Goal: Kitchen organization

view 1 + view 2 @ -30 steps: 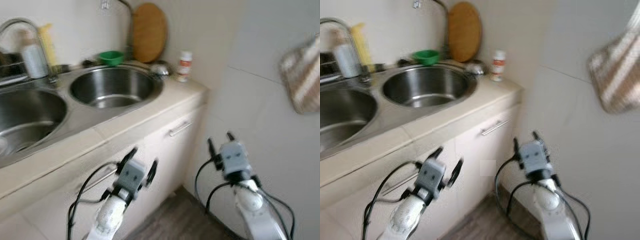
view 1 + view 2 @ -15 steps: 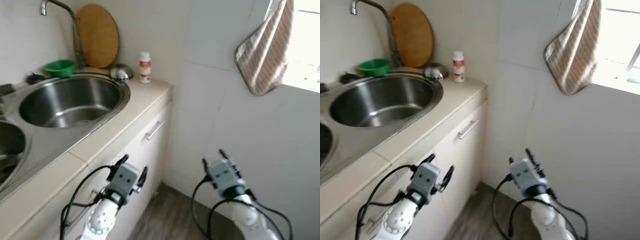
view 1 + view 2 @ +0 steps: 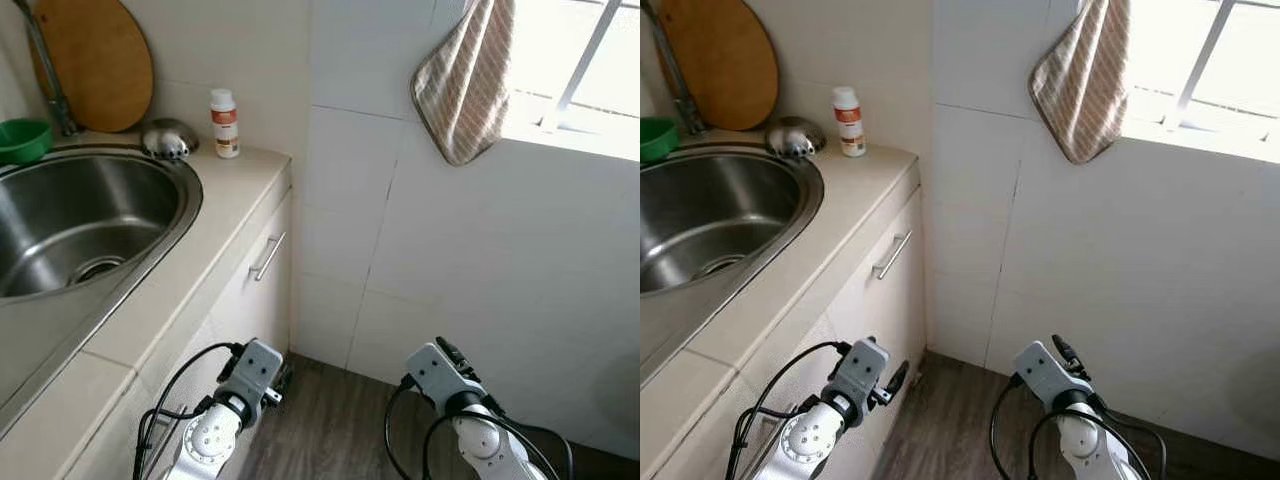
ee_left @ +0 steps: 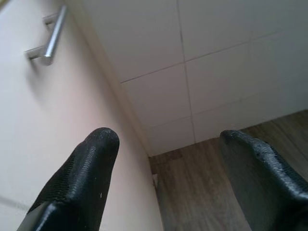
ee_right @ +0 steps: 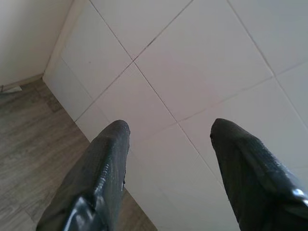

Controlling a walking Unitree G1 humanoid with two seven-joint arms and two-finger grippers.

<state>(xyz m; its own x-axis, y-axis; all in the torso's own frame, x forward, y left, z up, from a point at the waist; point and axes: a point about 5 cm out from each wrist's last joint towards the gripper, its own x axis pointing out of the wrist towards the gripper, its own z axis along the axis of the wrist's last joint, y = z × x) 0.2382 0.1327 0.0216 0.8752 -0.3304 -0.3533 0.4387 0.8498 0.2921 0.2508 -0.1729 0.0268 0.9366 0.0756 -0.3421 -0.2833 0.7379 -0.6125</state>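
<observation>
Desk, far corner: small white bottle beside a steel strainer; sink at the near edge. My left tool and right tool hang low, both wide, empty. Advice: face the desk squarely before reaching. Left wrist view adds the cabinet handle close up.

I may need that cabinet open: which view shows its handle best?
The left wrist view: the handle is close and sharp, with both mounts visible, beside the open left gripper. The eye views show it whole but small on the cabinet.
</observation>
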